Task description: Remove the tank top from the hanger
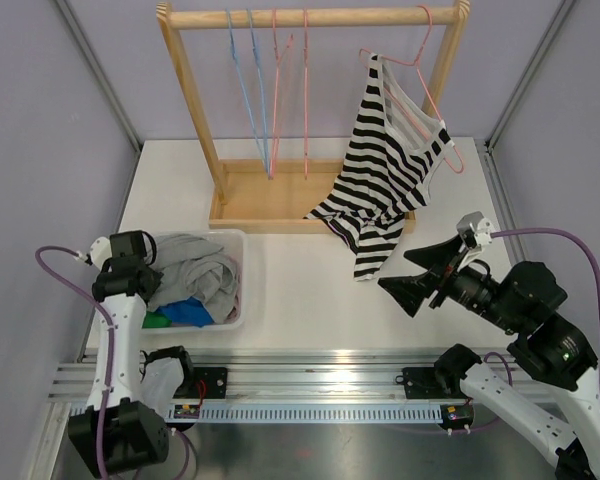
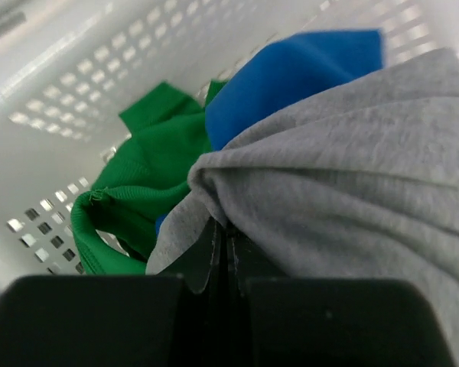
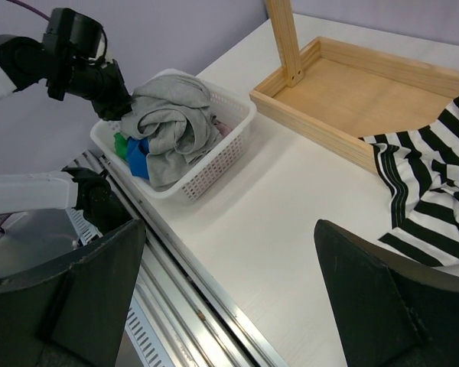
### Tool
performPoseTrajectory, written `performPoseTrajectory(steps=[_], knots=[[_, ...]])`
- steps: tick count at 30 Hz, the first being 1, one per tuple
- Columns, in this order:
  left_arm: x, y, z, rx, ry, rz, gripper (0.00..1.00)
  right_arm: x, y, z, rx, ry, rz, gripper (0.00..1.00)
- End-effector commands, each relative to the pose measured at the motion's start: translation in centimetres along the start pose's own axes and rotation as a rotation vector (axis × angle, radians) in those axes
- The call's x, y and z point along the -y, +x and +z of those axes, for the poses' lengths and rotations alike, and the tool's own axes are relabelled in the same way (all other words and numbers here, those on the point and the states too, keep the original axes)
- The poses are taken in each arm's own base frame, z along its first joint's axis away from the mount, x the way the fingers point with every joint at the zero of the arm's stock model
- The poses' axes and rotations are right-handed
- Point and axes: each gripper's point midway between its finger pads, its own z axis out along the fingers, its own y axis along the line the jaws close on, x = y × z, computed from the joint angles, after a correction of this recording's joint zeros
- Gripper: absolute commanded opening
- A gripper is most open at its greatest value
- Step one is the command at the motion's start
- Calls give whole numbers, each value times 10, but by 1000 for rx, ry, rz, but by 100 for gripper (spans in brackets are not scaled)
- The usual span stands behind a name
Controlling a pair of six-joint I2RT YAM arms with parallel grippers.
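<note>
Left gripper [image 2: 223, 237]: lowered into the white perforated plastic basket [image 1: 195, 233]. The jaws are closed, pads together. Whether a fold is pinched between them cannot be told.
Basket contents: crumpled grey knit garment [image 2: 352, 168] directly ahead of and over the closed jaw tips. Blue cloth [image 2: 291, 76] and green cloth [image 2: 138, 153] lie beyond and to the side of them.
Left arm purpose, judged: at work among the clothes in the basket.
Light wooden clothes rack [image 1: 310, 17]: stands beyond both jaw sets. It carries spare blue and pink hangers and the loaded one.
Black-and-white striped tank top [image 1: 385, 170]: hung by its straps on the pink wire hanger [image 1: 424, 45], ahead of and above the right jaws. Its hem is slack on the rack's base tray and the table, just ahead of the jaw tips.
Right gripper [image 1: 398, 272]: jaws spread wide, holding nothing, aimed at the hem and near it but not touching.
Reason for the wide opening, judged: to admit a bunched fold of fabric.
Task status: not yet done, as the straps are on the hanger.
Next move, judged: rise to the upper part of the tank top by the pink hanger and close there. The straps could snag on the hanger ends.
</note>
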Motion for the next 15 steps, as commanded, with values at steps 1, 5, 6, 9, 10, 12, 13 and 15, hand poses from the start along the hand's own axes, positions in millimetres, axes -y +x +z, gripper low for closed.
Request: performPoseTrajectory(steps=[1, 5, 6, 9, 10, 12, 13, 15], knots=[[14, 16, 15, -105, 76, -128, 0, -8, -2, 14, 10, -62, 13, 99], [9, 21, 24, -122, 61, -166, 9, -2, 7, 22, -15, -46, 28, 99], [13, 21, 23, -133, 84, -169, 12, -1, 9, 23, -19, -40, 32, 100], [25, 9, 12, -123, 148, -148, 29, 11, 3, 23, 2, 34, 42, 99], [25, 6, 7, -119, 153, -137, 35, 20, -7, 22, 33, 97, 40, 99], [27, -14, -9, -56, 168, -141, 50, 36, -13, 23, 35, 194, 45, 99], [24, -21, -20, -25, 173, -144, 72, 49, -28, 19, 71, 288, 40, 100], [20, -36, -37, 39, 179, -148, 98, 69, -28, 23, 21, 404, 27, 100]])
